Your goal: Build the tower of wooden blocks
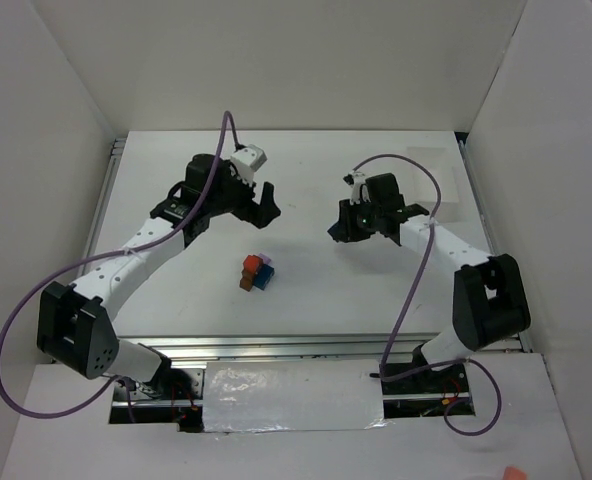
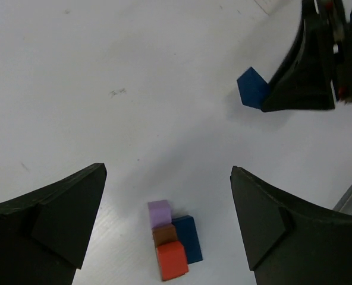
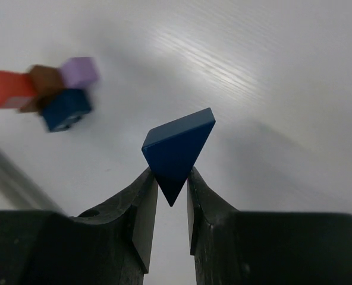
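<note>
Wood block tower (image 1: 257,272) apart from spread left fingers (image 2: 51,219), right fingers (image 3: 143,214) pinching blue wedge (image 3: 179,145).

The wood block tower (image 1: 257,272) is red, brown, lilac and blue, the wedge (image 3: 179,148) navy.

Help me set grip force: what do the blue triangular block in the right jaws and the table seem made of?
The blue triangular block: probably painted wood; an even, matte, opaque blue coat with crisp edges, no grain showing. The table: white with a soft sheen and faint fine parallel streaks, perhaps laminate or painted board; the look leaves it open.
</note>
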Motion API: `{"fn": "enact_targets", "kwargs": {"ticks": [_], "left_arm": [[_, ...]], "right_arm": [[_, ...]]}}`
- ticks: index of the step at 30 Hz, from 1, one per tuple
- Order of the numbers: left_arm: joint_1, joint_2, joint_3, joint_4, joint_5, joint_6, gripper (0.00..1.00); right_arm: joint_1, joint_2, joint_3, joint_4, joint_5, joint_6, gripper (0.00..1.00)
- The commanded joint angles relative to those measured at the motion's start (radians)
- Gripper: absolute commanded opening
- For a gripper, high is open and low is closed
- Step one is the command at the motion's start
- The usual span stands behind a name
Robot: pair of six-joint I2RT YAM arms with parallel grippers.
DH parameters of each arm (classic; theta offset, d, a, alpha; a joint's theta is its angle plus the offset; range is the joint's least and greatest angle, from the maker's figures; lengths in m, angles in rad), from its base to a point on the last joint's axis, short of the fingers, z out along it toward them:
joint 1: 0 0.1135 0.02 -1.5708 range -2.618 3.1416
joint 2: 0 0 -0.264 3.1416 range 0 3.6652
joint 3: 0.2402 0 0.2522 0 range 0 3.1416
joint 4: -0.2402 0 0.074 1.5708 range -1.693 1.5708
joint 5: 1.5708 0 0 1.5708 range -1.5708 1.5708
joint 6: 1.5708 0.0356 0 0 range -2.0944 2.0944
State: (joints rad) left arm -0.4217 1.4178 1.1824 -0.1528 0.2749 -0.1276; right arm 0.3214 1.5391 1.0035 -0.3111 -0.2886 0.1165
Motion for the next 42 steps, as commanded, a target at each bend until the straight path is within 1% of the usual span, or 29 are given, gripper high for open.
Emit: {"fn": "enact_targets", "kwargs": {"ticks": [1,2,3,4,5,6,7,8,9,10,12,13,14,17,21,24,28,32,35,38,39,42], "left_arm": [[-0.031,-0.063,-0.009,0.055,0.190,0.318,0.99],[-0.038,-0.072,-0.010,0.045,0.226,0.376,0.99],[-0.040,-0.085,-0.016,0.030,0.256,0.438,0.99],[-0.042,-0.100,-0.023,0.030,0.289,0.494,0.99],[-0.043,-0.127,-0.041,0.032,0.384,0.632,0.99],[-0.045,-0.141,-0.049,0.022,0.435,0.708,0.99],[-0.048,-0.154,-0.050,-0.011,0.476,0.783,0.99],[-0.057,-0.164,-0.028,-0.121,0.518,0.951,0.99],[-0.060,-0.166,-0.014,-0.167,0.515,1.015,0.99],[-0.065,-0.158,0.014,-0.197,0.500,1.072,0.99],[-0.071,-0.142,0.048,-0.281,0.457,1.124,0.99],[-0.072,-0.128,0.068,-0.324,0.454,1.160,0.99],[-0.081,-0.099,0.110,-0.406,0.442,1.231,0.99],[-0.100,-0.051,0.173,-0.508,0.422,1.331,0.99],[-0.146,-0.011,0.192,-0.498,0.339,1.349,0.99],[-0.210,0.029,0.209,-0.515,0.294,1.364,0.98],[-0.275,0.101,0.250,-0.508,0.238,1.330,0.91],[-0.301,0.144,0.298,-0.545,0.279,1.330,0.86],[-0.321,0.158,0.309,-0.531,0.270,1.326,0.79],[-0.335,0.167,0.303,-0.534,0.241,1.350,0.70],[-0.339,0.168,0.303,-0.531,0.233,1.347,0.63],[-0.348,0.185,0.312,-0.554,0.216,1.362,0.60]], "right_arm": [[-0.037,-0.045,0.085,-0.042,-0.477,-0.150,0.00],[-0.044,-0.028,0.121,-0.110,-0.538,-0.211,0.00],[-0.051,0.007,0.153,-0.158,-0.584,-0.224,0.00],[-0.061,0.024,0.179,-0.190,-0.674,-0.233,0.00],[-0.064,0.041,0.211,-0.253,-0.751,-0.259,0.00],[-0.065,0.082,0.233,-0.291,-0.821,-0.328,0.00],[-0.068,0.104,0.257,-0.334,-0.928,-0.353,0.00],[-0.071,0.130,0.315,-0.462,-0.976,-0.398,0.00],[-0.071,0.182,0.343,-0.544,-1.023,-0.531,0.00],[-0.071,0.215,0.416,-0.745,-1.093,-0.617,0.00],[-0.068,0.288,0.481,-0.972,-1.187,-0.818,0.00],[-0.067,0.370,0.541,-1.129,-1.216,-1.017,0.00],[-0.061,0.389,0.535,-1.134,-1.259,-1.002,0.00],[-0.044,0.426,0.511,-1.134,-1.262,-0.994,0.00],[-0.032,0.415,0.489,-1.132,-1.258,-1.002,0.00],[-0.028,0.411,0.494,-1.132,-1.264,-0.997,0.00],[-0.019,0.418,0.494,-1.132,-1.261,-0.992,0.00],[-0.016,0.423,0.494,-1.132,-1.259,-0.991,0.00],[-0.012,0.420,0.494,-1.132,-1.253,-0.992,0.00],[-0.013,0.411,0.485,-1.132,-1.250,-0.994,0.00],[-0.012,0.406,0.484,-1.132,-1.250,-0.994,0.00],[-0.012,0.400,0.488,-1.132,-1.253,-0.992,0.00]]}}
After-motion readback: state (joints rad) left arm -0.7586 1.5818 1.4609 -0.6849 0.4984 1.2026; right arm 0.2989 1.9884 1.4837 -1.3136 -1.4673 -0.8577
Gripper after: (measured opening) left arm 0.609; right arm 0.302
